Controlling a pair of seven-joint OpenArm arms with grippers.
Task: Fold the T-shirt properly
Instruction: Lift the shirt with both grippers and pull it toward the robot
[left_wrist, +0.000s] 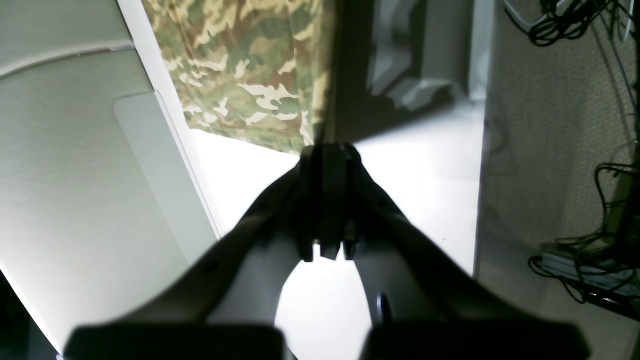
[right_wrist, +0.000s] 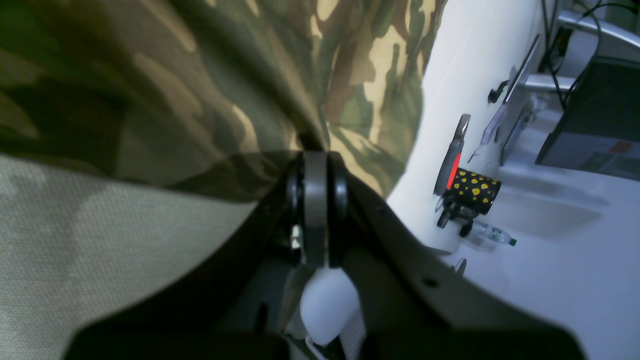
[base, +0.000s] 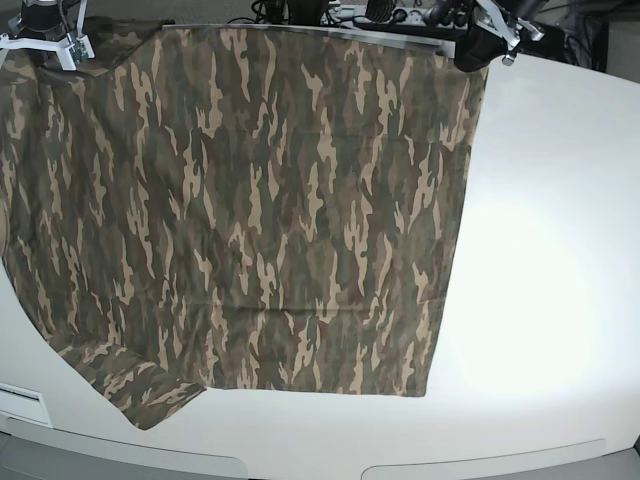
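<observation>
The shirt (base: 260, 200) hangs spread like a curtain above the white table (base: 550, 250), its top edge held up at 2 corners and its lower edge with 1 sleeve lying on the tabletop near the front. This looks like the lift-and-spread step that comes ahead of the first fold: the cloth is stretched flat between the arms, not yet laid down or doubled over.

Going left to right in the base view, the right gripper (base: 45, 35) sits at the top left corner. Its wrist view shows the jaws pressed together with camouflage cloth bunching right at the tips (right_wrist: 315, 155), so it seems clamped on the shirt.

The left gripper (base: 480, 40) sits at the top right corner. In its wrist view the jaws are closed with no gap to see, and the cloth edge (left_wrist: 320, 75) runs up from the tips; the tips are dark, so the pinch itself is hard to confirm, but the taut corner suggests it has hold.

Next, both arms probably need to move together, keeping the top edge taut, to lay the shirt flat
</observation>
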